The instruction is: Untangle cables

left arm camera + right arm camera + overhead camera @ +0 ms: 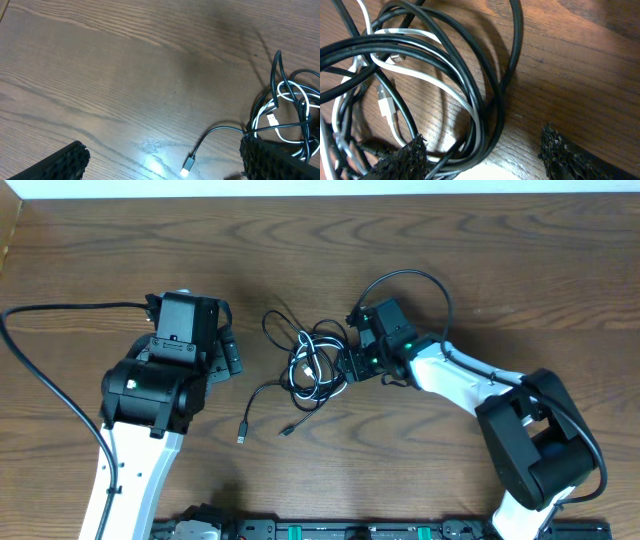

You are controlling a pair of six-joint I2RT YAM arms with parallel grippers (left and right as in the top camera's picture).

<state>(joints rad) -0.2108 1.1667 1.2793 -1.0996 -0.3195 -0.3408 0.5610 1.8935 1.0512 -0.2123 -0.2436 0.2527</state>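
The cables (315, 365) lie in a tangled bunch at the table's middle, black cords looped with one white cord. Two black tails run out toward the front and end in plugs (242, 438). My right gripper (352, 365) is down at the bunch's right edge. In the right wrist view its jaws stand apart (482, 147), with the black loops (487, 95) and the white cord (420, 75) passing beside the left finger (407, 157). My left gripper (228, 350) hovers left of the bunch, open (167, 165) and empty. A black tail's plug (188, 165) lies on the wood below, to its front right.
The wooden table (500, 260) carries nothing else. A thick black arm cable (40, 370) curves along the left side, and another (420, 280) arcs over the right arm. A black rail (330, 530) runs along the front edge.
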